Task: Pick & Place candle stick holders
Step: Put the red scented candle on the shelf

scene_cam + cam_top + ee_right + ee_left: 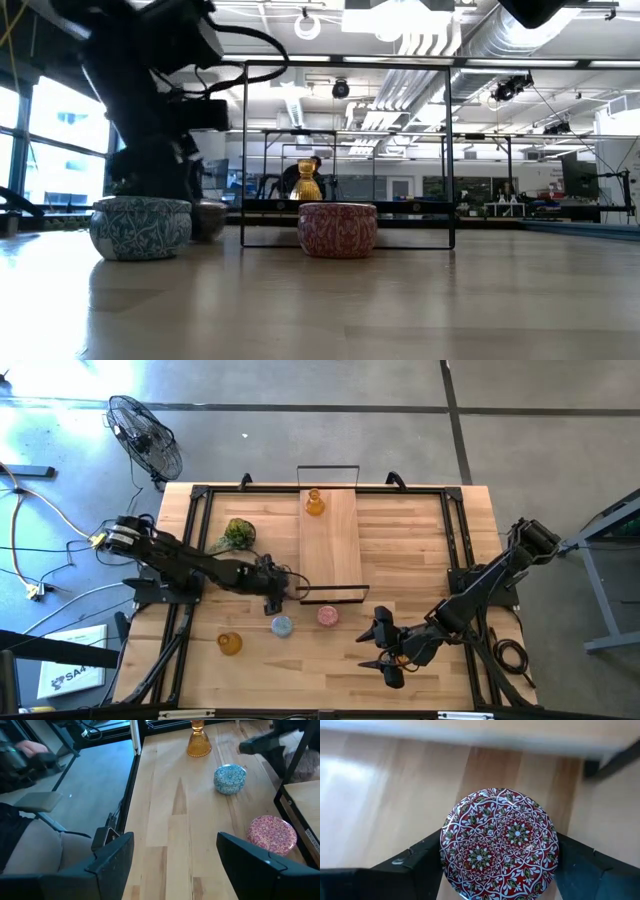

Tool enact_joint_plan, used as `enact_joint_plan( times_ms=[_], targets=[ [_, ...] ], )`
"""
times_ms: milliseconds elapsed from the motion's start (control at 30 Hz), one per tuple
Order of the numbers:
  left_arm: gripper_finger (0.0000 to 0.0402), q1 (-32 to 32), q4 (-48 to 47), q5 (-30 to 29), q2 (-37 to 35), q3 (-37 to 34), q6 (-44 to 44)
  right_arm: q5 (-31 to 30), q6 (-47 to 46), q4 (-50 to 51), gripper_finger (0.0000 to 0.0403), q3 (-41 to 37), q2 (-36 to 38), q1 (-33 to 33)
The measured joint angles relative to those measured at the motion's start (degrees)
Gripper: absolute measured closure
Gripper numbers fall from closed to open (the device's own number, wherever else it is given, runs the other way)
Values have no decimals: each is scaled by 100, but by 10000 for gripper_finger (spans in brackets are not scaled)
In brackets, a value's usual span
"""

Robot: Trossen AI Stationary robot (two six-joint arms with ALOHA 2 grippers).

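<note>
Red-patterned round holder [499, 845] upright, flat top up, clamped between left tool [500, 865] fingers; right tool [175, 860] apart, empty.

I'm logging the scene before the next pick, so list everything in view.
amber holders: two, amber-orange; one at the far end of the raised board, one on the table's near left
blue holder: one, light blue; on the table, near of the board
free pink holder: one, pink; beside the blue holder
gripped pink holder: one, red-pink patterned; between the left gripper's fingers
raised board: one, light wood, black wire frame; table centre
potted plant: one, green; left of the board
table: one, light wood
fan: one, black; on the floor
left gripper: closed on the gripped pink holder
right gripper: open, empty, near right
</note>
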State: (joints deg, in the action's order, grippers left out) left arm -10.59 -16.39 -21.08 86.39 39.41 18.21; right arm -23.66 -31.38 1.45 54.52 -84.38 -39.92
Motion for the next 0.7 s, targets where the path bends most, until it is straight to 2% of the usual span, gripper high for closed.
enact_joint_plan(
  times_ms=[100, 300, 567, 700],
  targets=[
    [116, -170, -1336, -410, 19, 600, 163, 0, -29, 0, 123, 0, 0, 0],
    [116, -517, -2448, -1086, 8, 1466, 215, -26, -98, 0, 123, 0, 0, -72],
    [116, -710, -3487, -2069, 2, 2184, 411, -320, -118, -2, 123, 0, 0, -288],
    [116, -703, -3365, -2052, 2, 2356, -280, -451, -120, -2, 123, 0, 0, -352]
  ],
)
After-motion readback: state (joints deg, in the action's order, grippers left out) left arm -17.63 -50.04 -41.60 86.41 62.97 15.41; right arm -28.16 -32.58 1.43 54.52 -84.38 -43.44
